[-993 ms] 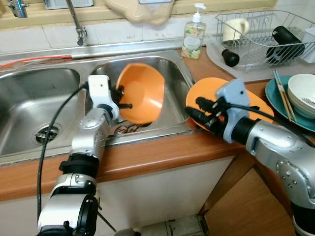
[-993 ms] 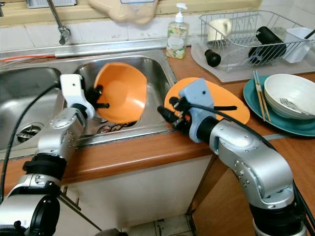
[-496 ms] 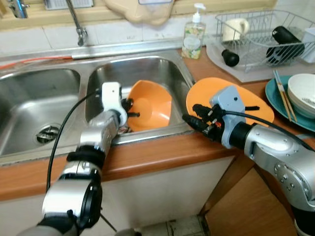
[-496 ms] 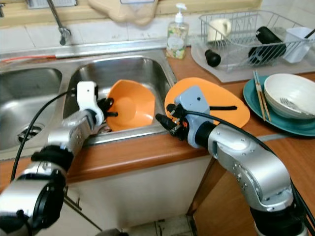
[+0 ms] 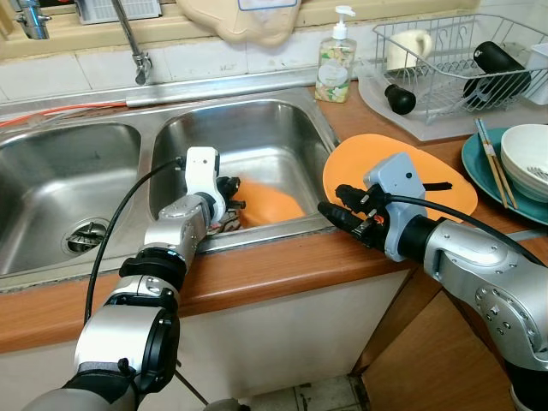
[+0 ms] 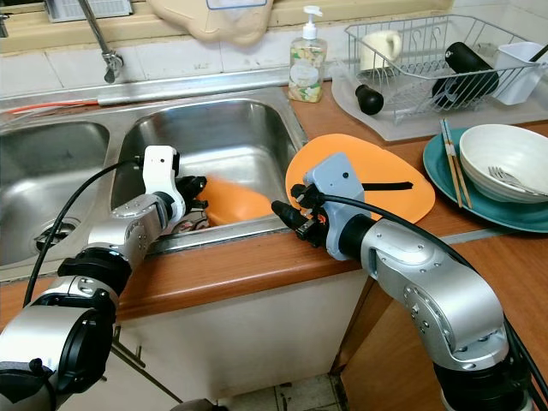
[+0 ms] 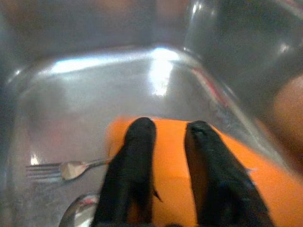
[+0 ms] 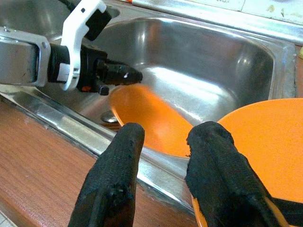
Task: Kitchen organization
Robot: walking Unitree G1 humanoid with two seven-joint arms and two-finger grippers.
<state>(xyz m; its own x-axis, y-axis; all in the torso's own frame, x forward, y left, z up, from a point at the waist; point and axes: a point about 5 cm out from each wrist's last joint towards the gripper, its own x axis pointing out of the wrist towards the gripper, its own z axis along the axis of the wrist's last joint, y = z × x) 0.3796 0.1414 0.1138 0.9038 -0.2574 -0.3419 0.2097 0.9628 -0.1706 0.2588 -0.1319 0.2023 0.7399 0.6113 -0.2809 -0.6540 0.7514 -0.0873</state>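
An orange bowl (image 5: 270, 205) lies low in the right basin of the steel sink (image 5: 257, 128), blurred with motion. My left gripper (image 5: 233, 195) reaches into that basin at the bowl's near-left rim, its fingers (image 7: 137, 156) parted over the orange surface, so it looks open. A fork (image 7: 61, 169) rests on the basin floor beside the bowl. An orange plate (image 5: 428, 167) sits on the wooden counter right of the sink. My right gripper (image 5: 330, 205) hovers open at the plate's left edge over the sink rim, one finger (image 8: 213, 161) above the plate.
A soap bottle (image 5: 336, 58) stands behind the sink. A wire dish rack (image 5: 454, 60) with a mug and a black bottle is at the back right. A teal plate (image 5: 479, 163) carrying chopsticks and a white bowl (image 5: 527, 158) sits far right. The faucet (image 5: 133, 38) hangs over the divider.
The left gripper has lowered the orange bowl from a raised, tilted pose down into the basin, where it now lies flatter and blurred. The right gripper edged slightly left.
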